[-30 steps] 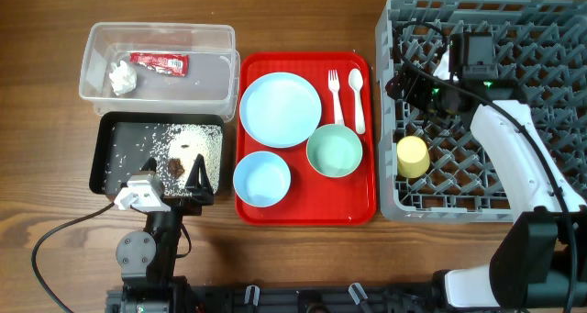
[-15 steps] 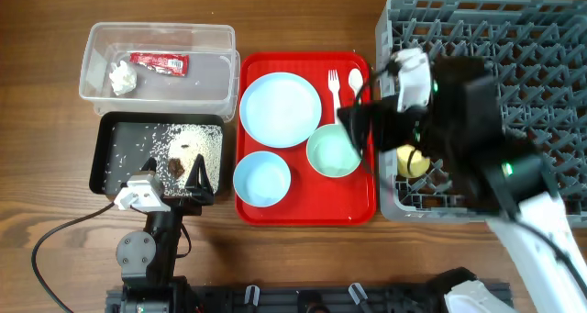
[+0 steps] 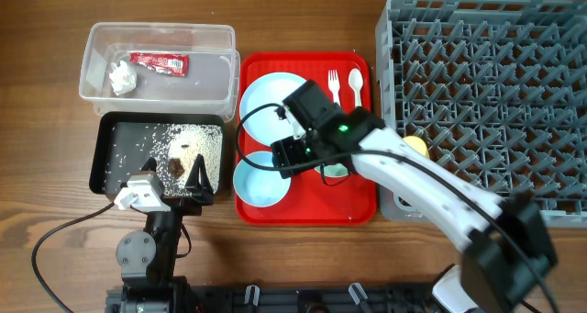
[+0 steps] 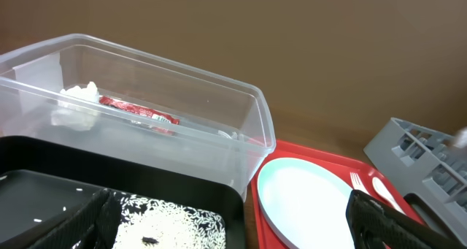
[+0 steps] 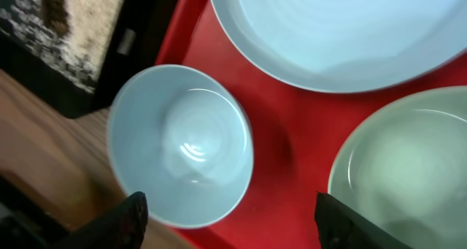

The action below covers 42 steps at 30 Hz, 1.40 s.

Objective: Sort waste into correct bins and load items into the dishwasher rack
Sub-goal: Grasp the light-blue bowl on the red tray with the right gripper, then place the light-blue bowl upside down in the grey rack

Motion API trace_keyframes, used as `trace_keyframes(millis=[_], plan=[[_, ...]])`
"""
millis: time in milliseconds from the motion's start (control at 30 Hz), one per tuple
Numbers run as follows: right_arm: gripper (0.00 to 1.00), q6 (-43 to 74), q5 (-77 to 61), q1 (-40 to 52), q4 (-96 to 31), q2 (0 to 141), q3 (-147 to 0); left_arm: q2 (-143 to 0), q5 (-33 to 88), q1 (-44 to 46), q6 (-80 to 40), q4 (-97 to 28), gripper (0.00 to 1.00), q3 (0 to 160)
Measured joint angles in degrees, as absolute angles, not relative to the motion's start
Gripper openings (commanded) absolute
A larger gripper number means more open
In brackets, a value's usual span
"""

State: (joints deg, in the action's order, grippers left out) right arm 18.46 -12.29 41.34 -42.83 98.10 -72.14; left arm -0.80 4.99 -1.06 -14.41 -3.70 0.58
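Observation:
My right gripper (image 3: 292, 155) is open and empty, low over the red tray between the pale blue bowl (image 3: 260, 179) and the mint green bowl (image 3: 334, 171), which my arm mostly hides. In the right wrist view its fingers (image 5: 237, 221) straddle the gap between the blue bowl (image 5: 182, 147) and the mint bowl (image 5: 408, 169), below the pale blue plate (image 5: 343, 30). The yellow cup (image 3: 417, 146) lies in the grey rack (image 3: 486, 65). The fork (image 3: 334, 85) and spoon (image 3: 356, 83) lie on the tray. My left gripper (image 3: 197, 180) (image 4: 233, 223) is open at the black bin (image 3: 115, 143).
The clear bin (image 3: 156, 61) holds the red wrapper (image 3: 159, 62) and white tissue (image 3: 122, 76); both also show in the left wrist view (image 4: 139, 112). Rice and brown bits (image 3: 183, 148) lie in the black bin. The red tray (image 3: 358, 203) sits between the bins and the rack.
My right arm has swung left from over the rack to low over the red tray beside the blue bowl. The yellow cup stays in the rack. The left arm has not moved.

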Motion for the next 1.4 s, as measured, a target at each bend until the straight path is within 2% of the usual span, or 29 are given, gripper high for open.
trace_keyframes(millis=[67, 100, 167, 267, 300, 367, 400, 667, 833, 933, 1067, 1133, 1300, 1400], plan=[[0.66, 16.34, -12.62, 41.34, -42.63, 101.58, -72.14, -0.80, 4.99, -1.06, -14.41, -3.73, 1.00, 0.58], [0.61, 14.79, -12.84, 41.41, -42.78, 103.57, -72.14, -0.80, 4.99, -1.06, -14.41, -3.73, 1.00, 0.58], [0.43, 13.08, -12.86, 41.98, -42.81, 106.59, -72.14, -0.80, 4.99, -1.06, -14.41, -3.73, 1.00, 0.58], [0.33, 11.27, -13.06, 43.31, -42.72, 109.93, -72.14, -0.80, 4.99, -1.06, -14.41, -3.73, 1.00, 0.58], [0.27, 11.05, -13.08, 43.48, -42.68, 110.32, -72.14, -0.80, 4.99, -1.06, -14.41, -3.70, 1.00, 0.58], [0.08, 10.20, -13.08, 43.57, -42.57, 110.39, -72.16, -0.80, 4.99, -1.06, -14.41, -3.73, 1.00, 0.58], [0.04, 9.98, -13.06, 43.57, -42.57, 110.39, -72.16, -0.80, 4.99, -1.06, -14.41, -3.73, 1.00, 0.58], [0.04, 13.26, -9.50, 43.57, -46.11, 106.65, -72.27, -0.80, 4.99, -1.06, -14.41, -3.73, 1.00, 0.58], [0.04, 19.38, 2.92, 43.46, -47.62, 89.78, -72.27, -0.80, 4.99, -1.06, -14.41, -3.73, 1.00, 0.58], [0.04, 24.71, 19.97, 41.47, -49.63, 74.98, -72.58, -0.80, 4.99, -1.06, -14.41, -3.70, 1.00, 0.58], [0.04, 27.24, 41.87, 32.12, -50.89, 65.60, -72.75, -0.80, 4.99, -1.06, -14.41, -3.73, 1.00, 0.58], [0.04, 27.49, 47.64, 26.74, -50.96, 65.30, -72.82, -0.80, 4.99, -1.06, -14.41, -3.73, 1.00, 0.58], [0.04, 27.64, 55.29, 12.56, -50.33, 70.26, -72.79, -0.80, 4.99, -1.06, -14.41, -3.73, 1.00, 0.58], [0.04, 25.58, 58.54, 7.64, -47.29, 76.01, -72.79, -0.80, 4.99, -1.06, -14.41, -3.73, 1.00, 0.58]])
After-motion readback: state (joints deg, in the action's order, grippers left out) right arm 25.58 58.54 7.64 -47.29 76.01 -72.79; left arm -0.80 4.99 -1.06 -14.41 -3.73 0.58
